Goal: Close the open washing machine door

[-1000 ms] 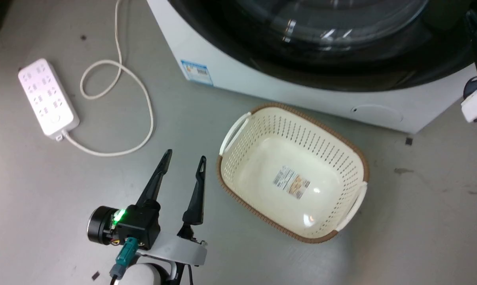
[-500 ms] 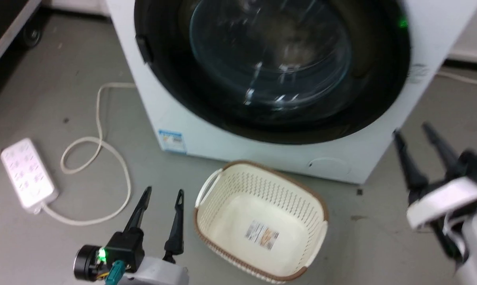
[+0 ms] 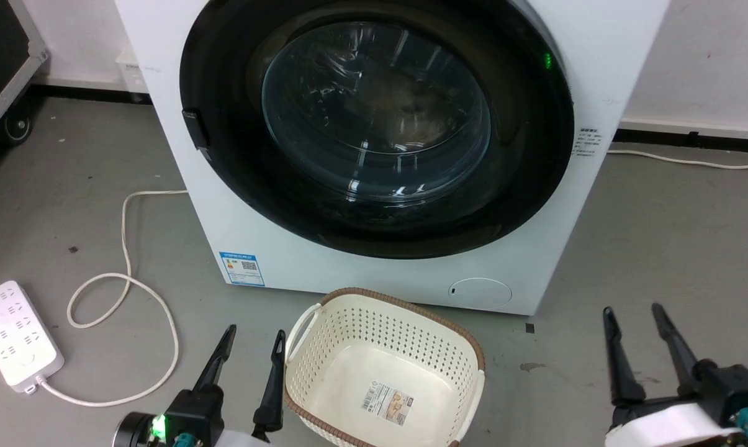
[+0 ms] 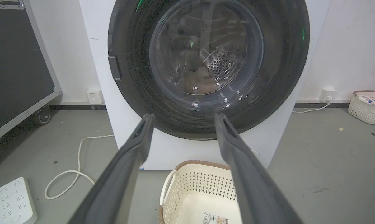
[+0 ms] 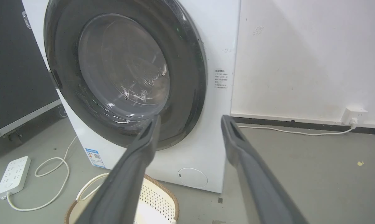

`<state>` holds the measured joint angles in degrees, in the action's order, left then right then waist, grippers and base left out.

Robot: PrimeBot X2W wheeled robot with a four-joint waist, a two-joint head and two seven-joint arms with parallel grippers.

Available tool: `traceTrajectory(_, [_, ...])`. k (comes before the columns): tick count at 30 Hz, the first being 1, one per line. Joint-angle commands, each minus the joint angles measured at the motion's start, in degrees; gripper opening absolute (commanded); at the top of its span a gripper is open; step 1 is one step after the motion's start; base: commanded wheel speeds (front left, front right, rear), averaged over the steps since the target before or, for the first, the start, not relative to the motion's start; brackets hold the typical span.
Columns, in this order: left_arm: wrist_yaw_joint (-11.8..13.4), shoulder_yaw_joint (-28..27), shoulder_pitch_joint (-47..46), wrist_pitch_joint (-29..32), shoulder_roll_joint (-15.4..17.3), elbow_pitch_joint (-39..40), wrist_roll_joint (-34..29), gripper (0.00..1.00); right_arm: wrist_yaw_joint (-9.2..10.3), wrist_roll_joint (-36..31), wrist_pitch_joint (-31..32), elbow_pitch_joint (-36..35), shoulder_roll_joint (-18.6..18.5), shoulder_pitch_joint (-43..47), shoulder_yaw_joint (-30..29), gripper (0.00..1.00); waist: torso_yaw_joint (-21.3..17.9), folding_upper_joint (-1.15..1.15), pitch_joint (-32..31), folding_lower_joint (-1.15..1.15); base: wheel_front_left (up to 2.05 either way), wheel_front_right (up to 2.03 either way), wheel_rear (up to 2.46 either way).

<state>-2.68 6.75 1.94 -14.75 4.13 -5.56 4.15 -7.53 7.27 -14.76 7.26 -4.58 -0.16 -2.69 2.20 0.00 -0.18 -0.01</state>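
- A cream perforated basket point(image 3: 380, 323) with a brown rim stood on the grey floor point(image 3: 659, 236) just in front of the washing machine point(image 3: 274, 248), between the two hands in the head view. It held only a label on its bottom.
- A white power strip point(image 3: 15, 335) lay on the floor to the left, and its cord point(image 3: 162, 335) looped towards the machine.
- A black case on castors point(image 4: 16, 62) stood to the left of the machine. A second basket point(image 4: 367, 107) sat by the wall, well apart on the right.
- The washing machine door point(image 3: 374, 124) was round, glossy and black-rimmed, with a bulging clear window. It sat flush against the machine's white front.
- A dark latch point(image 3: 195, 128) showed on the door's left edge.
- The perforated steel drum point(image 4: 221, 59) and a brownish bundle point(image 4: 199, 81) were visible through the glass.
- A blue label point(image 3: 241, 268) and a round flap point(image 3: 480, 293) sat low on the front.
- The left hand point(image 3: 254, 333) was low at the left, fingers spread and empty, beside the basket and apart from the door.
- The right hand point(image 3: 633, 310) was low at the right, fingers spread and empty, also clear of the door.
- In both wrist views the fingers pointed towards the door's lower rim.
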Motion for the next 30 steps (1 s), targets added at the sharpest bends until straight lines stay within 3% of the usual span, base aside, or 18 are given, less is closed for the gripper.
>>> traceTrajectory(1, [0.1,-0.2,0.8,-0.2,0.0,-0.1,0.2,1.00,0.04,-0.7,-0.2,-0.7,0.5,0.8,0.2,1.00,-0.1,0.00,-0.1,0.01,0.00,0.00,0.00])
traceTrajectory(12, [-0.5,-0.7,1.1,-0.2,-0.2,-1.1,0.4,1.00,0.04,-2.1,-0.2,-1.1,1.5,1.9,0.4,1.00,0.3,0.00,-0.4,0.01,0.00,0.00,0.00])
traceTrajectory(13, [-0.4,-0.5,0.8,0.0,-0.1,-1.1,0.5,0.00,0.00,-1.8,0.0,-0.9,1.2,1.0,0.5,0.00,0.3,0.00,-0.4,0.01,0.00,0.00,0.00])
traceTrajectory(30, [-0.1,-1.2,0.5,1.7,-0.2,-0.4,0.0,0.00,0.00,-2.3,1.6,-1.6,1.2,0.9,0.7,0.00,0.0,0.00,-0.3,0.01,0.00,0.00,0.00])
